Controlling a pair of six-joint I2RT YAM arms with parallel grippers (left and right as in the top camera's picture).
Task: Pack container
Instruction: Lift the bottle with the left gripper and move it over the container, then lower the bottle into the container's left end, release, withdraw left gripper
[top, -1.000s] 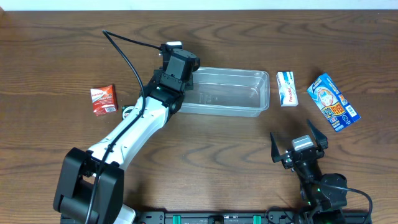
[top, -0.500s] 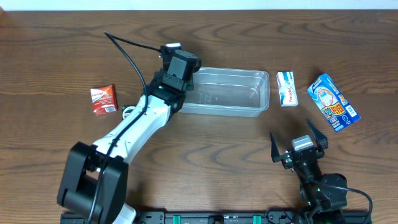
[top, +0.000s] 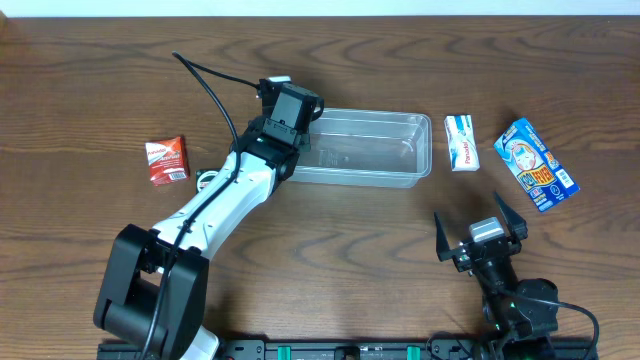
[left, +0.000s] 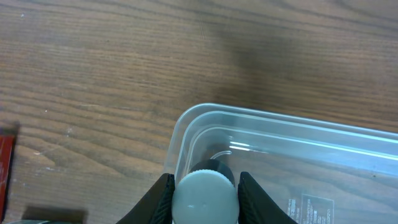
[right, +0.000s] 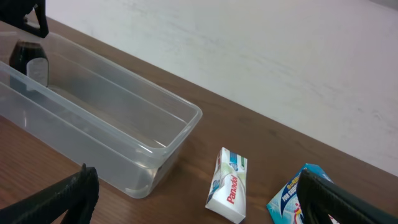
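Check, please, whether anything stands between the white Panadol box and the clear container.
Nothing visible does. The white box lies just right of the container, with only bare table between them. The left gripper, shut on a small bottle, is at the container's far left end, away from that gap.

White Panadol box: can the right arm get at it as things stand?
Probably yes. The right gripper sits empty, jaws wide, and the white box lies flat with nothing between them; the container and blue box stand clear of it.

Overhead straight down on table (top: 330, 250); left wrist close over container (left: 280, 155), right wrist low, farther, toward it.
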